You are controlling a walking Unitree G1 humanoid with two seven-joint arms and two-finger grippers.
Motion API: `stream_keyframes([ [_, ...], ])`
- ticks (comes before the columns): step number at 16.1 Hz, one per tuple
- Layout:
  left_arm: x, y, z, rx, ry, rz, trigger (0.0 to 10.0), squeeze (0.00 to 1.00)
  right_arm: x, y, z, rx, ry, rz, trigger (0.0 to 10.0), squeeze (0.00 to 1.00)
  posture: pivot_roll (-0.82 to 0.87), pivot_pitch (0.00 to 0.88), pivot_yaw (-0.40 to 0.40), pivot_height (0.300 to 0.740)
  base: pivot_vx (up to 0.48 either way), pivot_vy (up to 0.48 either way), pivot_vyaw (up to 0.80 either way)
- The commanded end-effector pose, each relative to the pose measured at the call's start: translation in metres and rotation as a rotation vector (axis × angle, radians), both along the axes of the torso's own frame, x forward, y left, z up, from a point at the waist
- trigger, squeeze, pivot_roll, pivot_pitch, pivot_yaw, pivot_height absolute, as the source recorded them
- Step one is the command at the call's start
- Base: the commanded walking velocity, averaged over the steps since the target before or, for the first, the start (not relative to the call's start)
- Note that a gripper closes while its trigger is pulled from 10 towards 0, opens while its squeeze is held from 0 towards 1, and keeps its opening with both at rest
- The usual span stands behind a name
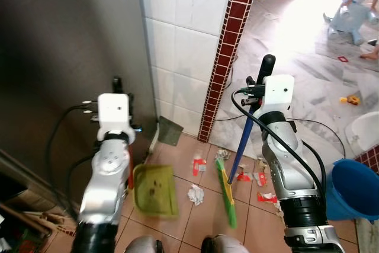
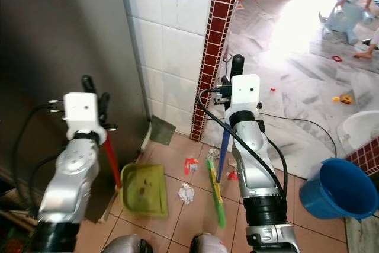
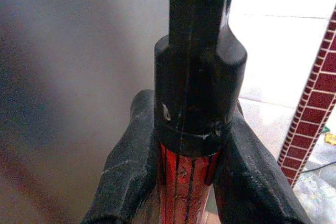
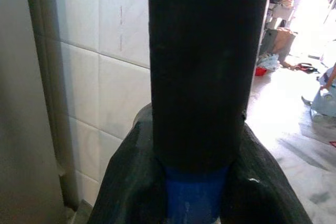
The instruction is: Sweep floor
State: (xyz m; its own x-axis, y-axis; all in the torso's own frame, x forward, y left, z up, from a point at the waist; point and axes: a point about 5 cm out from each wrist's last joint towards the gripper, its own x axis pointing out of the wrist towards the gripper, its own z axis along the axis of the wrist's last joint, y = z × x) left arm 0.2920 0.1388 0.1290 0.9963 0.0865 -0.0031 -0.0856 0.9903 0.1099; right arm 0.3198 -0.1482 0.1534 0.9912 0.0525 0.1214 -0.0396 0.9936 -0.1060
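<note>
My left gripper (image 1: 116,85) is shut on the black-capped red handle (image 3: 186,187) of a yellow-green dustpan (image 1: 155,191), which rests on the tiled floor by my left foot. My right gripper (image 1: 261,79) is shut on the black grip of a broom with a blue handle (image 1: 241,140). The broom's green head (image 1: 226,192) lies on the tiles in front of me. A crumpled white paper (image 1: 195,194) sits between pan and broom head. Red-and-white wrappers (image 1: 199,166) lie beyond it, and more wrappers (image 1: 260,179) lie right of the broom.
A white tiled wall (image 1: 183,45) and a red brick pillar (image 1: 228,45) stand ahead, with a grey metal panel (image 1: 65,57) on the left. A blue bucket (image 1: 352,189) sits at right near a white basin (image 1: 364,131). A person (image 1: 358,4) sits far back right.
</note>
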Motion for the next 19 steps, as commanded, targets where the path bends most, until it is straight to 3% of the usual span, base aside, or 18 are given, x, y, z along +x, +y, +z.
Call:
stream_keyframes([
  [1,0.008,-0.007,0.013,0.008,-0.082,-0.018,10.0,0.00,0.002,-0.001,0.018,0.016,-0.067,0.000,10.0,0.00,-0.07,0.063,-0.019,0.740,0.000,0.000,0.00],
  [5,0.028,-0.027,-0.001,0.043,-0.016,-0.044,10.0,0.00,0.001,-0.003,0.018,0.057,-0.042,-0.013,10.0,0.00,-0.11,0.079,-0.022,0.740,0.000,0.000,0.00],
  [9,0.034,-0.046,-0.023,0.085,0.061,-0.087,10.0,0.00,0.001,-0.006,0.020,0.046,-0.036,-0.019,10.0,0.00,-0.14,0.085,-0.028,0.740,0.000,0.000,0.00],
  [12,0.038,-0.056,-0.031,0.039,0.059,-0.087,10.0,0.00,0.000,-0.004,0.019,0.051,-0.019,-0.016,10.0,0.00,-0.15,0.090,-0.035,0.740,0.000,0.000,0.00],
  [15,0.043,-0.064,-0.032,0.031,0.031,-0.089,10.0,0.00,-0.001,0.003,0.012,0.168,0.050,0.000,10.0,0.00,-0.16,0.088,-0.038,0.740,0.000,0.000,0.00],
  [17,0.043,-0.069,-0.042,-0.001,0.058,-0.078,10.0,0.00,0.000,0.012,0.008,0.354,0.136,0.060,10.0,0.00,-0.17,0.084,-0.034,0.740,0.000,0.000,0.00],
  [19,0.043,-0.070,-0.043,-0.009,0.061,-0.084,10.0,0.00,0.000,0.013,0.012,0.384,0.136,0.080,10.0,0.00,-0.17,0.082,-0.032,0.740,0.000,0.000,0.00],
])
